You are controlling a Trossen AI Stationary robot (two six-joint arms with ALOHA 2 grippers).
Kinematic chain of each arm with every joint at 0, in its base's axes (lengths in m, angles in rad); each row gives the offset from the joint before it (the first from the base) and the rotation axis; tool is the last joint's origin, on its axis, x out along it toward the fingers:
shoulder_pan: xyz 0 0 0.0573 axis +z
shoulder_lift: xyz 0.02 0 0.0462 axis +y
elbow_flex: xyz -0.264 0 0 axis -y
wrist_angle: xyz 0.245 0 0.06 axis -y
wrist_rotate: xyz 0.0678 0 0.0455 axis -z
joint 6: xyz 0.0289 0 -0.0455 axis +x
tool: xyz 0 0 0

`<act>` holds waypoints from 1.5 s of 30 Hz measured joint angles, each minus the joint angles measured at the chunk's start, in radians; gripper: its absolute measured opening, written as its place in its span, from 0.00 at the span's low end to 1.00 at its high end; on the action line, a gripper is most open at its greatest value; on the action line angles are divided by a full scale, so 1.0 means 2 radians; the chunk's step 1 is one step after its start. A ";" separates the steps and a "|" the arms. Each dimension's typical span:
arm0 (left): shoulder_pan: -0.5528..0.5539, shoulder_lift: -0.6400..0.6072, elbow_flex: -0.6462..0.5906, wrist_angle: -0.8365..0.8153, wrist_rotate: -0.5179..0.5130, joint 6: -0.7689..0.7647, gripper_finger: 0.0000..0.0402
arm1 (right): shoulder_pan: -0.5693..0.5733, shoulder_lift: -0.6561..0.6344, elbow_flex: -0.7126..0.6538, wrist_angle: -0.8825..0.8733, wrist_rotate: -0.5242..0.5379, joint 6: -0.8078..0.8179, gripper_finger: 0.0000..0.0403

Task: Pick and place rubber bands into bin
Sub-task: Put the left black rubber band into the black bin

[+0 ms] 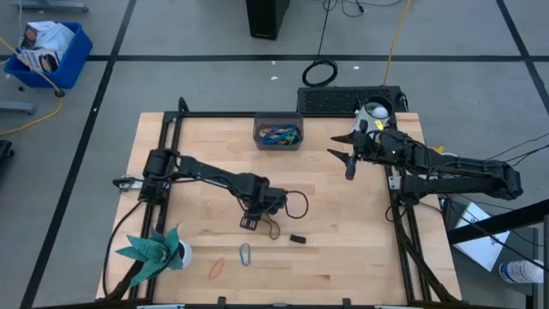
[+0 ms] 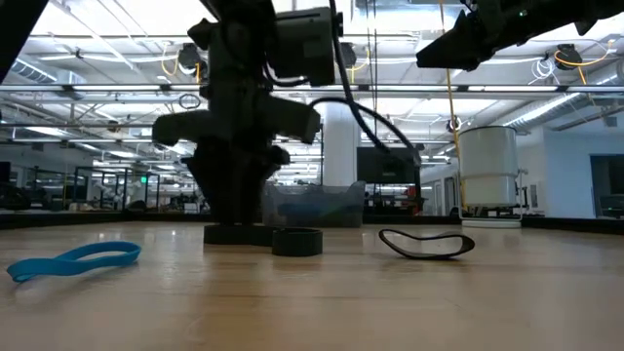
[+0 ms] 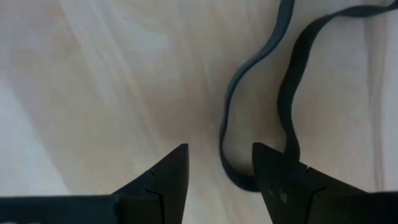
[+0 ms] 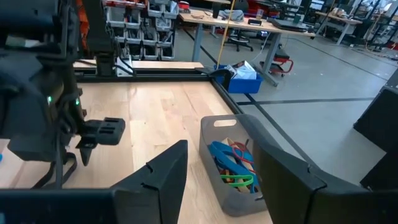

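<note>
The left gripper (image 1: 249, 222) is down at the counter (image 1: 343, 249) with jaws parted, a black rubber band (image 3: 261, 99) lying just beside one finger, not gripped. The right gripper (image 1: 347, 160) hangs raised right of the bin (image 1: 278, 132), jaws wide and empty. Blue (image 1: 245, 254) and orange (image 1: 217, 268) bands lie near the front edge

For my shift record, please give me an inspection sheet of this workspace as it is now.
Surface: wooden table, bare in most places.
Job's things: bin holds several bands; two black bands, blue band and orange band lie loose.
Clutter: teal plant figure.
Hands: left hand open, low at a black band; right hand open, raised near the bin.
Cables: coiled ring on floor.
Surroundings: blue crate.
</note>
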 joint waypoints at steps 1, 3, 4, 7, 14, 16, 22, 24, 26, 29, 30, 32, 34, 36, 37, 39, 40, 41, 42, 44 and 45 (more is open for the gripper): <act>0.000 0.003 0.000 0.000 0.001 -0.001 0.46 | 0.000 0.000 0.000 0.000 0.000 0.000 0.44; 0.000 0.009 0.000 -0.002 0.001 -0.003 0.46 | 0.000 0.000 0.000 0.000 0.000 0.000 0.43; 0.000 0.009 0.000 -0.002 0.001 -0.003 0.46 | 0.000 0.000 0.000 0.000 0.000 0.000 0.43; 0.000 0.009 0.000 -0.002 0.001 -0.004 0.46 | 0.000 0.000 0.000 -0.001 0.000 0.000 0.43; 0.000 0.009 0.000 -0.002 0.001 -0.004 0.39 | 0.000 0.000 0.000 -0.002 0.000 0.000 0.43; 0.000 0.009 0.000 -0.002 0.001 -0.004 0.32 | 0.000 0.000 0.000 -0.002 0.000 0.000 0.42; 0.002 0.009 0.000 -0.002 0.001 -0.003 0.06 | 0.000 0.000 0.000 -0.002 0.000 0.000 0.42; 0.002 0.009 0.000 -0.002 0.001 -0.004 0.02 | 0.000 0.000 0.000 -0.002 0.000 0.000 0.42; 0.003 0.009 0.000 -0.002 0.001 -0.005 0.03 | 0.000 0.000 0.000 -0.002 0.000 0.000 0.42; 0.003 0.009 0.000 -0.007 0.001 -0.009 0.02 | 0.000 0.000 0.000 -0.002 0.000 0.000 0.42; 0.003 0.007 0.000 -0.015 0.002 -0.012 0.01 | 0.000 0.000 0.000 -0.002 0.000 0.000 0.42; 0.006 -0.003 0.000 -0.034 0.004 -0.017 0.02 | 0.000 0.000 0.000 -0.002 0.000 0.000 0.42; 0.009 -0.023 0.000 -0.053 0.005 -0.021 0.01 | 0.000 0.000 0.000 -0.001 0.000 -0.001 0.42; 0.014 -0.047 0.000 -0.061 0.004 -0.026 0.01 | 0.000 0.000 0.000 -0.001 0.000 -0.005 0.42; 0.017 -0.062 0.000 -0.064 0.004 -0.028 0.01 | 0.000 0.000 0.000 0.000 0.000 -0.009 0.42; 0.024 -0.097 0.000 -0.066 -0.001 -0.031 0.02 | 0.000 0.000 0.000 0.000 0.000 -0.012 0.42; 0.028 -0.117 0.000 -0.065 -0.005 -0.034 0.01 | 0.000 0.000 0.000 0.001 0.000 -0.013 0.42; 0.032 -0.137 0.000 -0.066 -0.010 -0.039 0.01 | 0.000 0.000 0.000 0.000 0.000 -0.012 0.42; 0.036 -0.156 0.000 -0.065 -0.015 -0.044 0.01 | 0.000 0.000 0.000 0.000 0.000 -0.012 0.42; 0.046 -0.197 0.000 -0.064 -0.033 -0.055 0.01 | 0.000 0.000 0.000 0.001 0.000 -0.012 0.42; 0.050 -0.217 0.000 -0.062 -0.041 -0.061 0.01 | 0.000 0.000 0.000 0.000 0.000 -0.012 0.42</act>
